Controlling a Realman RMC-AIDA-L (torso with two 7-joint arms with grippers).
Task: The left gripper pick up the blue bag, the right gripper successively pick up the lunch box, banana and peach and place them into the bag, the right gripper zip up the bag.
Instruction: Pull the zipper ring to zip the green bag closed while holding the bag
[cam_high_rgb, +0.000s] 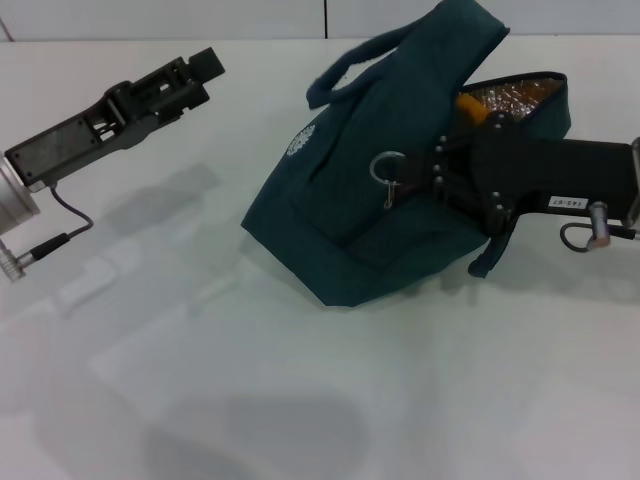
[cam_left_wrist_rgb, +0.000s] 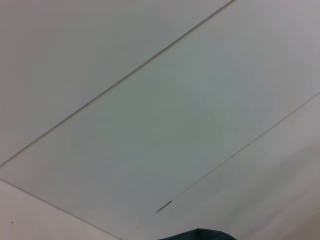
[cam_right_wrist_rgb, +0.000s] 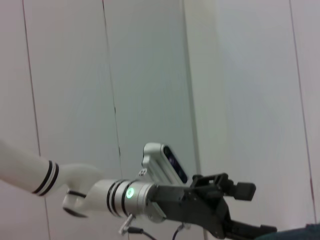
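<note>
Left tool (cam_high_rgb: 205, 68) hovers over white bench (cam_high_rgb: 300, 380), clear of bag, tips apart. Blue bag (cam_high_rgb: 340, 200) lies to its right, mouth partly unzipped. Right tool (cam_high_rgb: 425, 172) at bag's zipper ring (cam_high_rgb: 387, 167); its grip shut.

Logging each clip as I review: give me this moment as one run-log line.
blue bag: on table, mouth open | right tool: at the bag's zipper ring | left tool: off the bag, above table | zip: not closed
</note>
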